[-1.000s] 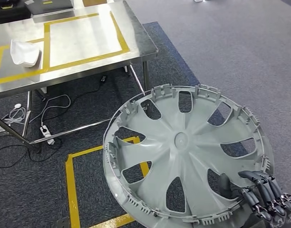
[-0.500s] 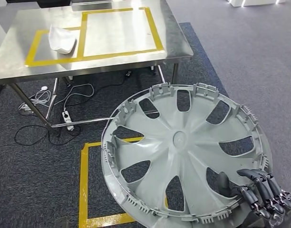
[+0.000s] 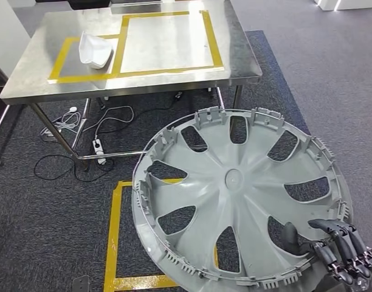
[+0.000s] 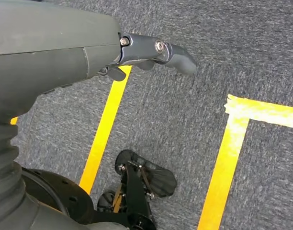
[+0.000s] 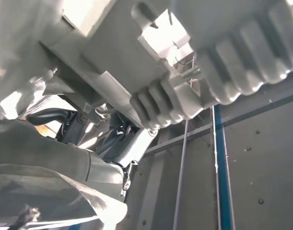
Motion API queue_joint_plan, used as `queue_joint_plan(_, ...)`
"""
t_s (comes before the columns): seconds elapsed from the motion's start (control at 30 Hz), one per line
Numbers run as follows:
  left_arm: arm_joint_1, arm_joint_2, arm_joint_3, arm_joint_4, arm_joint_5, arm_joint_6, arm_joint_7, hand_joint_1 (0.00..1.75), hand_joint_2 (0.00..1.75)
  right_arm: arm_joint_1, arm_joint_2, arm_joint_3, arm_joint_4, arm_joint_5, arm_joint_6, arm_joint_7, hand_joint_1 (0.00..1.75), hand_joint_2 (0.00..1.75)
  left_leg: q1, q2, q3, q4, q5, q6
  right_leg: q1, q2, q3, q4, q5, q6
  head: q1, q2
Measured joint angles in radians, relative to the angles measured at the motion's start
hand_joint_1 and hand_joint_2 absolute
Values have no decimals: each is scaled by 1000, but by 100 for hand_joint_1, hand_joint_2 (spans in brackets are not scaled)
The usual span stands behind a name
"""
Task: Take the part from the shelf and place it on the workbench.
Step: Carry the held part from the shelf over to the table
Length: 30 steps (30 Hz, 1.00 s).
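Right hand (image 3: 342, 252) grips the grey wheel cover (image 3: 239, 194) at its rim, mid-carry above carpet, left hand (image 4: 152, 50) hanging empty; next comes reaching the steel workbench (image 3: 241, 58) ahead.

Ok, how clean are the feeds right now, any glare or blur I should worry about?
Head view: sharp, soft sheen on the steel workbench, wheel cover evenly lit. Left wrist view: carpet crisp, left hand slightly soft. Right wrist view: wheel cover too close, blurred, with blown-out bright patches.
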Motion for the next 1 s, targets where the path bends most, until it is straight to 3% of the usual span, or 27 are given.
queue_joint_plan(0.1,-1,1,0,0,0,1,-2,0,175,0,0,0,0,0,0,0,175,175,6,4,-75,166,-83,-16,-2,-7,5,-2,-4,-12,-6,0)
queue_joint_plan(0.13,0,1,0,0,0,1,-2,0,175,0,0,0,0,0,0,0,175,175,8,4,-105,226,-103,-18,-1,-8,6,-2,-5,-13,-5,0)
queue_joint_plan(0.17,2,1,0,0,0,1,-2,0,175,0,0,0,0,0,0,0,175,175,10,4,-122,257,-104,-19,-1,-9,7,-2,-6,-14,-5,0)
queue_joint_plan(0.2,3,1,0,0,0,1,-3,0,175,1,0,0,0,0,0,0,175,175,10,4,-122,251,-86,-19,-1,-8,10,-2,-8,-14,-6,0)
queue_joint_plan(0.23,3,1,0,0,0,1,-3,0,175,1,0,0,0,0,0,0,175,175,10,4,-103,206,-52,-16,-1,-8,13,-2,-10,-13,-5,0)
queue_joint_plan(0.27,3,1,0,0,0,1,-3,0,175,1,0,1,0,-1,0,0,175,175,10,5,-73,138,-13,-12,-1,-8,16,-2,-12,-11,-6,0)
queue_joint_plan(0.33,1,2,0,0,0,1,-3,0,175,1,0,1,0,-1,0,0,175,175,7,7,-20,21,29,-4,2,-7,20,-1,-16,-5,-5,0)
queue_joint_plan(0.37,0,3,0,0,0,1,-4,0,175,1,0,1,0,-1,0,0,175,175,5,7,-8,-8,31,-1,4,-7,19,-2,-17,0,-5,0)
queue_joint_plan(0.5,1,3,1,0,1,2,-4,0,175,1,0,1,0,-3,0,0,175,175,7,7,1,-31,29,17,4,-8,14,4,-29,21,-3,0)
queue_joint_plan(0.57,0,3,1,0,1,2,-4,0,175,1,0,0,0,-3,0,0,175,175,10,7,7,-39,30,28,4,-6,-29,89,-75,27,1,0)
queue_joint_plan(0.63,-1,3,1,0,1,2,-4,0,175,1,0,0,0,-4,0,0,175,175,7,8,8,-39,27,35,3,-6,-100,219,-126,30,3,0)
queue_joint_plan(0.67,-1,2,1,0,1,2,-4,0,175,2,-1,-1,0,-4,0,0,175,175,6,8,10,-39,25,36,3,-6,-125,259,-132,30,3,0)
queue_joint_plan(0.7,0,2,1,0,1,2,-4,0,175,3,-1,-1,0,-5,0,0,175,175,4,7,12,-38,23,37,3,-6,-133,263,-118,30,3,0)
queue_joint_plan(0.77,0,2,1,0,1,2,-4,0,175,3,-1,-1,0,-5,0,0,175,175,3,4,20,-37,17,35,4,-6,-91,161,-44,24,3,0)
queue_joint_plan(0.83,0,1,1,0,1,2,-4,0,175,2,-1,-1,1,-5,0,0,175,175,-1,2,26,-34,9,28,7,-5,-30,38,4,17,3,0)
queue_joint_plan(0.87,-1,1,1,0,1,2,-4,0,175,2,-1,-1,1,-6,0,0,175,175,-2,2,27,-32,6,24,9,-5,-13,6,9,14,2,0)
queue_joint_plan(1.0,-2,2,1,0,1,3,-4,0,175,5,-1,0,0,-6,0,0,175,175,-1,3,26,-22,-7,5,7,-4,4,-14,4,1,0,0)
